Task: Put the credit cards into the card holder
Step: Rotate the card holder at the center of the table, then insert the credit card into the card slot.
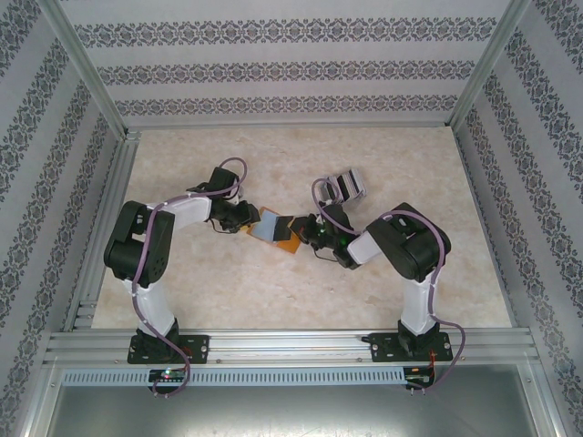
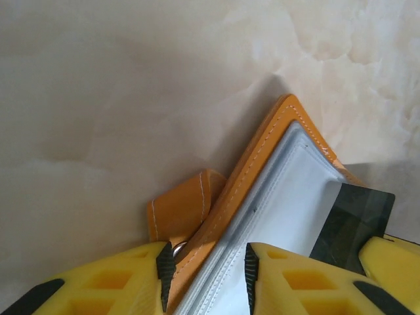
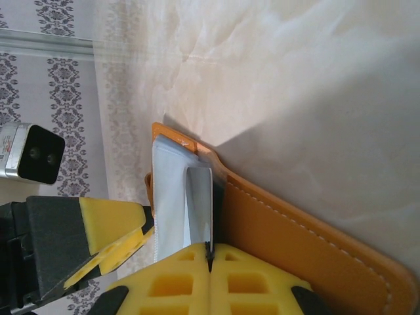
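Mid-insertion, I'd say: right gripper (image 3: 209, 259) pinches a card (image 3: 200, 197) at the pocket of the card holder (image 3: 295, 230), left gripper (image 2: 207, 266) straddles its edge, grip unclear; next, slide the card squarely in

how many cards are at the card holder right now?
1: a dark card, pinched in the right gripper, lies against the pale pocket of the card holder. Other cards sit in the fanned stack; some may be hidden.

I see holder (image 1: 271, 228) open on worktop (image 1: 209, 291), orange outside, pale pockets showing | one dark card (image 2: 353, 223) at its pocket, pinched in my right gripper (image 3: 210, 254) | other cards (image 1: 348, 185) fanned farther back, apart
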Controlling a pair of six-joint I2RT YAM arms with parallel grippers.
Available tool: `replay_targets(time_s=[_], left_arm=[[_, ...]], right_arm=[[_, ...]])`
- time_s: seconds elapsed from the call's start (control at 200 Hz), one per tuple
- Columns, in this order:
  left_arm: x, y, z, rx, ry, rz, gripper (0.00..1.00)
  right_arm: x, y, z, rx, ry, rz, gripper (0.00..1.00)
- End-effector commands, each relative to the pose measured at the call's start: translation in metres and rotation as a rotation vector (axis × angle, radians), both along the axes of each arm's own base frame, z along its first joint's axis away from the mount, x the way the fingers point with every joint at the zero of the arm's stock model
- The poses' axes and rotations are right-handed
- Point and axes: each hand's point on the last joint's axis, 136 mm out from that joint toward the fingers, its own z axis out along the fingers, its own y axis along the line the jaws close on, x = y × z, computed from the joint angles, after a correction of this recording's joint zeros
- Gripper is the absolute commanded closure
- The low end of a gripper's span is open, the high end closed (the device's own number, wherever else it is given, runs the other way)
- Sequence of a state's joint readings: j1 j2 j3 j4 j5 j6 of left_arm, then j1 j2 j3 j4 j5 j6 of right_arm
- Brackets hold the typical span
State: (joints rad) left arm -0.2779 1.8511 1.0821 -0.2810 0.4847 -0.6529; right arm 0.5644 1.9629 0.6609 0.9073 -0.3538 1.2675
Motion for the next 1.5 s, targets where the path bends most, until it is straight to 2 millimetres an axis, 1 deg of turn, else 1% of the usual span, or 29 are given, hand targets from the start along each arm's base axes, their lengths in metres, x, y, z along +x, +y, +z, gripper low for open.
replay_targets(time_s=[0.0, 0.085, 0.24, 0.34, 0.355, 0.385, 0.62, 0.724, 0.869, 1.049, 1.144, 1.199, 1.279, 1.429, 1.494], left_arm=[[-0.010, -0.006, -0.010, -0.029, 0.036, -0.035, 0.66], [-0.012, -0.006, -0.010, -0.032, 0.034, -0.030, 0.71], [-0.020, -0.006, -0.013, -0.054, 0.038, -0.007, 0.75], [-0.026, -0.007, -0.016, -0.064, 0.043, 0.004, 0.77], [-0.026, -0.008, -0.015, -0.065, 0.041, 0.005, 0.77], [-0.028, -0.008, -0.016, -0.066, 0.042, 0.006, 0.78], [-0.035, -0.011, -0.018, -0.067, 0.042, 0.005, 0.79], [-0.035, -0.012, -0.017, -0.069, 0.033, 0.006, 0.79], [-0.034, -0.014, -0.018, -0.074, 0.033, 0.005, 0.79], [-0.035, -0.014, -0.018, -0.073, 0.033, 0.000, 0.79], [-0.035, -0.013, -0.018, -0.070, 0.031, 0.000, 0.79], [-0.034, -0.014, -0.018, -0.075, 0.029, 0.002, 0.79], [-0.033, -0.014, -0.018, -0.077, 0.030, 0.004, 0.79], [-0.034, -0.015, -0.019, -0.077, 0.032, 0.000, 0.79], [-0.034, -0.015, -0.020, -0.076, 0.035, -0.002, 0.79]], right_arm=[[-0.007, -0.007, -0.025, -0.074, 0.065, 0.036, 1.00], [-0.004, -0.010, -0.029, -0.076, 0.081, 0.051, 1.00], [0.001, -0.013, -0.035, -0.070, 0.105, 0.056, 1.00], [0.005, -0.007, -0.028, -0.061, 0.089, 0.068, 1.00], [0.004, -0.007, -0.030, -0.069, 0.104, 0.069, 1.00], [0.005, -0.006, -0.028, -0.069, 0.102, 0.071, 1.00], [0.010, 0.003, -0.014, -0.056, 0.094, 0.095, 1.00], [0.011, 0.007, -0.006, -0.045, 0.084, 0.097, 1.00], [0.013, 0.011, -0.005, -0.053, 0.076, 0.078, 1.00], [0.016, 0.017, 0.001, -0.067, 0.048, 0.059, 1.00], [0.015, 0.014, 0.004, -0.084, 0.033, 0.030, 1.00], [0.014, 0.012, 0.004, -0.096, 0.030, 0.011, 1.00], [0.011, 0.014, 0.003, -0.113, 0.022, 0.002, 1.00], [0.005, 0.020, -0.008, -0.142, 0.028, 0.013, 0.99], [0.004, 0.023, -0.011, -0.152, 0.032, 0.022, 0.97]])
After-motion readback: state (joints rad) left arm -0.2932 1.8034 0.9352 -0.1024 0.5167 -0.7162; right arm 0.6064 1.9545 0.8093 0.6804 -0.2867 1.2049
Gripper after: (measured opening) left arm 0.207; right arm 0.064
